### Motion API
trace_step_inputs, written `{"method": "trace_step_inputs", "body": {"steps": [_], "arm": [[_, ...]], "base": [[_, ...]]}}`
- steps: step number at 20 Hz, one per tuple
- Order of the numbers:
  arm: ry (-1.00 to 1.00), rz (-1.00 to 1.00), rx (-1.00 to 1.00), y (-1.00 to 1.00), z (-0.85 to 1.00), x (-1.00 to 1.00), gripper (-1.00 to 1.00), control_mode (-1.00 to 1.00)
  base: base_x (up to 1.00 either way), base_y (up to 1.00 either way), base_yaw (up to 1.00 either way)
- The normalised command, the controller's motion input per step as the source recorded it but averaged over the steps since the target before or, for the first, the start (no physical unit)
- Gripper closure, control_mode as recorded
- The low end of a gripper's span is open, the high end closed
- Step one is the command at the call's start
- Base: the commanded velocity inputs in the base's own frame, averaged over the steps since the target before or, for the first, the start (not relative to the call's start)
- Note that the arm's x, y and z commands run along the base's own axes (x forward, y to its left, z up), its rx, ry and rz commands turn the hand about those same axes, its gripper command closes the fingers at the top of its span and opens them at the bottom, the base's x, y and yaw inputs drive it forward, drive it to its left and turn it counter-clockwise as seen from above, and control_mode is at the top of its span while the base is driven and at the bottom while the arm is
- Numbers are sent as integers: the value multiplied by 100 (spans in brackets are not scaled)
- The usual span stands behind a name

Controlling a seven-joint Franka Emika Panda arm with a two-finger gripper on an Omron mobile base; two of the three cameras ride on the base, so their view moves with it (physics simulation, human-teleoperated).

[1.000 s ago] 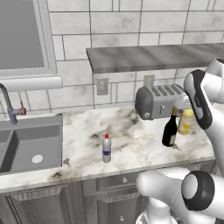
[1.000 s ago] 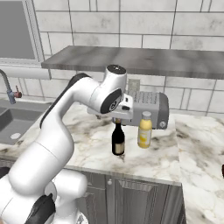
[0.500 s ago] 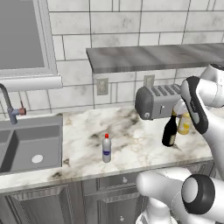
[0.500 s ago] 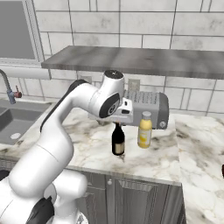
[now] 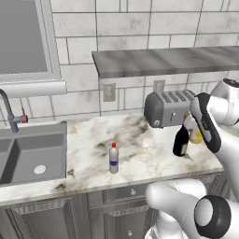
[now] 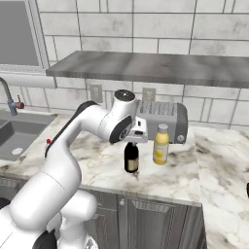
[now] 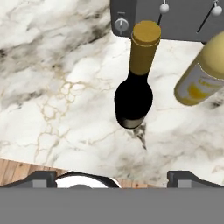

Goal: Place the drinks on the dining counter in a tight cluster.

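Observation:
A tall dark wine bottle [image 7: 133, 98] with a gold top stands upright on the marble counter, just in front of the toaster. My gripper [image 7: 114, 176] hangs on the near side of it, open, the bottle not yet between the fingers and nothing held. From the right base view the gripper [image 6: 133, 137] sits at the wine bottle's [image 6: 131, 158] neck. A squat yellow bottle [image 6: 161, 144] with a pale cap stands close to its right. The small clear bottle [image 5: 113, 158] with red cap and blue label stands alone further left. The dining counter is out of view.
A grey toaster [image 5: 165, 108] stands against the tiled wall behind the two bottles. A sink [image 5: 28, 154] with a faucet [image 5: 9, 112] lies at the left. A grey shelf [image 5: 163, 60] runs above the counter. The counter turns a corner at the right [image 6: 223, 194].
The hand has come down beside the wine bottle, so its gold top is now hidden behind the gripper in the right base view. The jaws stay open. The bottles have not moved.

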Motion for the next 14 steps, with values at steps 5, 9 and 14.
{"method": "trace_step_inputs", "body": {"steps": [5,9,14], "arm": [[-6,0,0,0,-17,3,-100,-100],[0,0,-2,0,0,3,-100,-100],[3,0,-7,4,0,11,-100,-100]], "base": [[0,0,0],[0,0,0],[0,0,0]]}}
